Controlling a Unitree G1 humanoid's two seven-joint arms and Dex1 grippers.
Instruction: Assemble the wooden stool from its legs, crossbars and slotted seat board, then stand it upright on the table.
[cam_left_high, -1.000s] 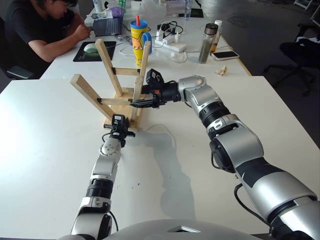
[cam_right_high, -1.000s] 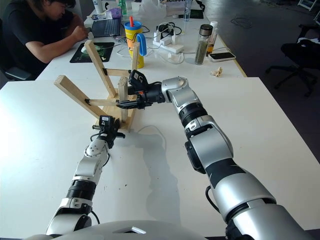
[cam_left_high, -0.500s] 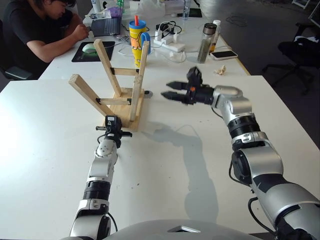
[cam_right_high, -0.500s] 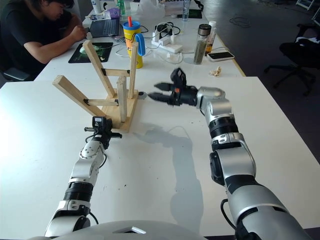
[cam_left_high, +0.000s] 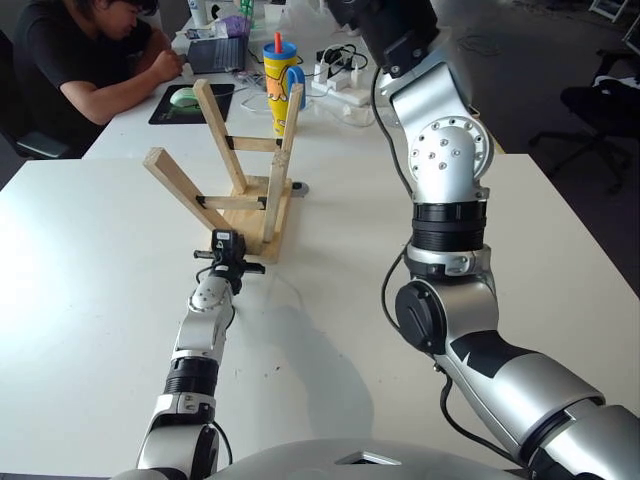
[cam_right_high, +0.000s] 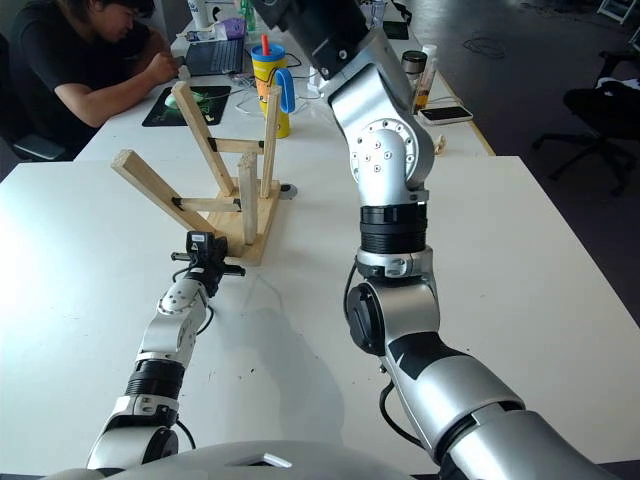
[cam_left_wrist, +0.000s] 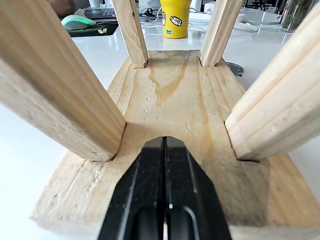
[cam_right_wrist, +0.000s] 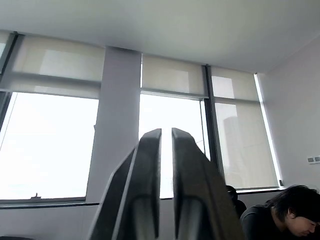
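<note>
- Left gripper (cam_left_wrist: 165, 144) is lying low at the near end of the upturned pale wooden stool (cam_left_high: 245, 190), its two black fingers (cam_left_wrist: 145, 172) pressing flat together with nothing between them.
- Its fingertips are reaching over the near edge of the slotted wooden seat board (cam_left_wrist: 175, 95), between the two nearest legs.
- Right gripper (cam_right_wrist: 166, 131) is pointing up toward the ceiling and windows, its dark fingers drawn almost together with only a slim gap and gripping nothing.
- Silver right arm (cam_left_high: 447, 150) is rising steeply above the white table (cam_left_high: 90, 300), well apart from the stool.
- The stool is resting upside down, seat board flat on the table, with four square wooden legs (cam_left_high: 180, 188) splaying upward.
- Short wooden crossbars (cam_left_high: 252, 143) are bridging pairs of legs.
- A small grey disc (cam_left_high: 300, 187) is lying on the table just beside the seat board's far end.
- A yellow cup with a blue handle (cam_left_high: 277, 70) is standing on the farther desk behind the stool.
</note>
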